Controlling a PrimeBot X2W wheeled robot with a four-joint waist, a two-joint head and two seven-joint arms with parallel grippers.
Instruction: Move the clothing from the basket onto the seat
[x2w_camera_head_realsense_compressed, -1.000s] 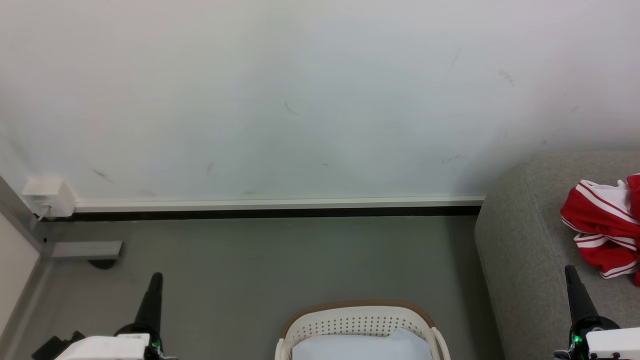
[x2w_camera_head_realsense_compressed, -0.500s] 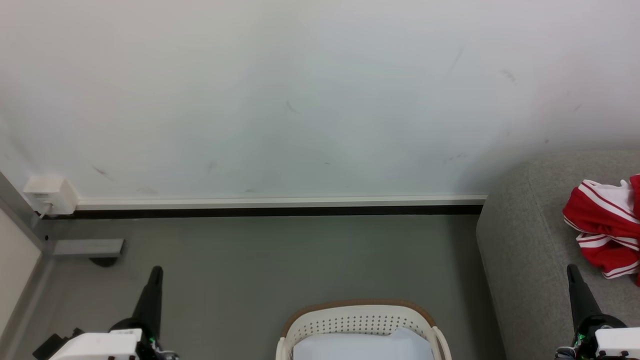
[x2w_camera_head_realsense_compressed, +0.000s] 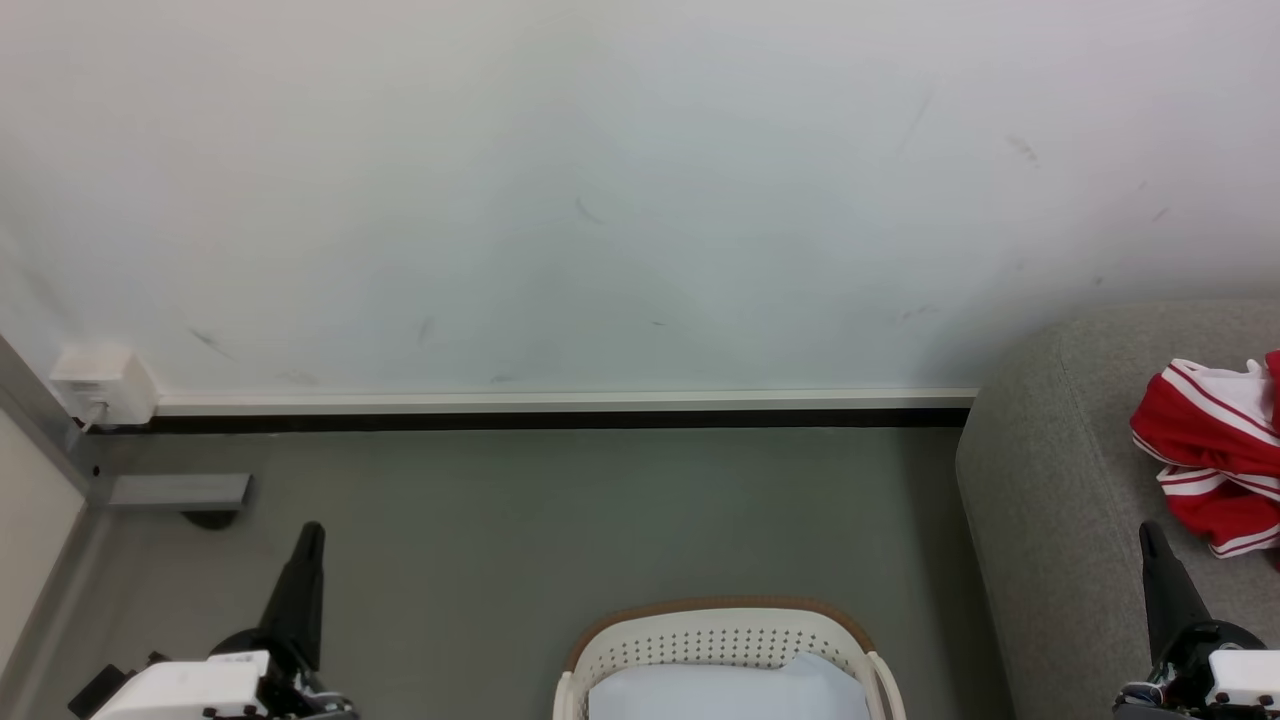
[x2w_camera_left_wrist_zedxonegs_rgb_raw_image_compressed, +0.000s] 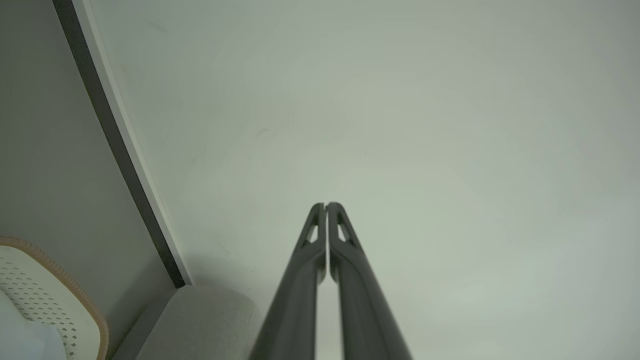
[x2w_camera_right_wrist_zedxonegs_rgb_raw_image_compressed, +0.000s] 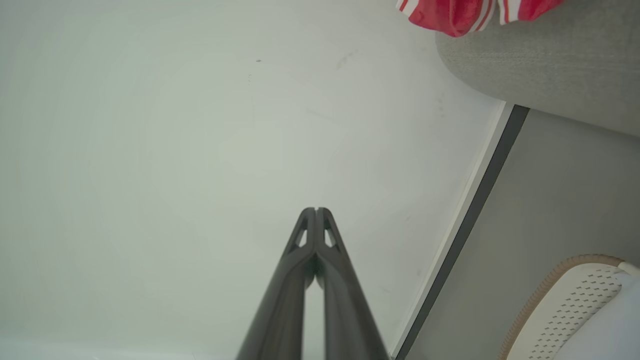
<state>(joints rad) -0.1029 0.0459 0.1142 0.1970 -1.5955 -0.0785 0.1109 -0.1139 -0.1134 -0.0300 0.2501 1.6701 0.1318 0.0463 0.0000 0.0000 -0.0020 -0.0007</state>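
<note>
Here, from the head view: the clothing (x2w_camera_head_realsense_compressed: 1205, 450) lying crumpled on the seat (x2w_camera_head_realsense_compressed: 1050, 520), close to its rounded corner and well apart from the basket (x2w_camera_head_realsense_compressed: 720, 640). By this evidence, already placed as the task asks, with no red fabric in the visible part of the basket. Resting in the basket, a plain pale cloth (x2w_camera_head_realsense_compressed: 730, 692), not part of the task. Left gripper (x2w_camera_head_realsense_compressed: 311, 532) low at the left over the grey floor (x2w_camera_head_realsense_compressed: 600, 520). Right gripper (x2w_camera_head_realsense_compressed: 1150, 532) low at the right, overlapping the seat in this view, near the garment but apart from it. Both pointing toward the white wall (x2w_camera_head_realsense_compressed: 600, 200). In each wrist view, two dark fingers apart lower down and meeting at the tips, empty. Handling, as a judgement: light, soft and limp, probably smooth and a little slippery, as with most sports fabric. Not fragile, but without stiffness to push against, and prone to sag, trail and unfold when lifted. For any further hold: open the jaws first, then pinch a raised fold or the bunched striped trim near the top of the heap, closing on several layers rather than on one flat layer against the upholstery. Main risk: a loose end dragging off the seat's edge.
</note>
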